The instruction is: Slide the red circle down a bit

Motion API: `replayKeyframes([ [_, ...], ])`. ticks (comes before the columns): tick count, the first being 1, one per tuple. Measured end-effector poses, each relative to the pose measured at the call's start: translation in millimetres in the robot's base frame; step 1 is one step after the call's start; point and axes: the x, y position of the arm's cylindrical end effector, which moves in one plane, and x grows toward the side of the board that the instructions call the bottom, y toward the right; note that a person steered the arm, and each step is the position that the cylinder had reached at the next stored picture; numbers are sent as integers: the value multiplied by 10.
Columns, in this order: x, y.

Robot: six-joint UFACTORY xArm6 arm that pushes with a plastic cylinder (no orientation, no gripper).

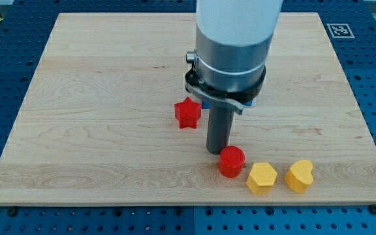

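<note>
The red circle point(231, 162) lies on the wooden board point(96, 117) near the view's bottom, right of centre. My tip point(215, 151) stands just above and left of it, touching or nearly touching its upper left edge. The rod rises into the arm's large grey body, which hides part of the board behind it.
A red star point(187, 113) lies up and left of my tip. A yellow hexagon point(261, 178) sits just right and below the red circle, and a yellow heart point(299, 175) is right of that. A blue block point(248, 102) peeks out behind the arm, mostly hidden.
</note>
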Motion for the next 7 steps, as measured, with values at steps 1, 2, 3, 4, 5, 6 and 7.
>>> replayKeyframes([
  [1, 65, 0],
  [2, 89, 0],
  [3, -54, 0],
  [4, -200, 16],
  [5, -49, 153],
  [6, 139, 153],
  [7, 203, 153],
])
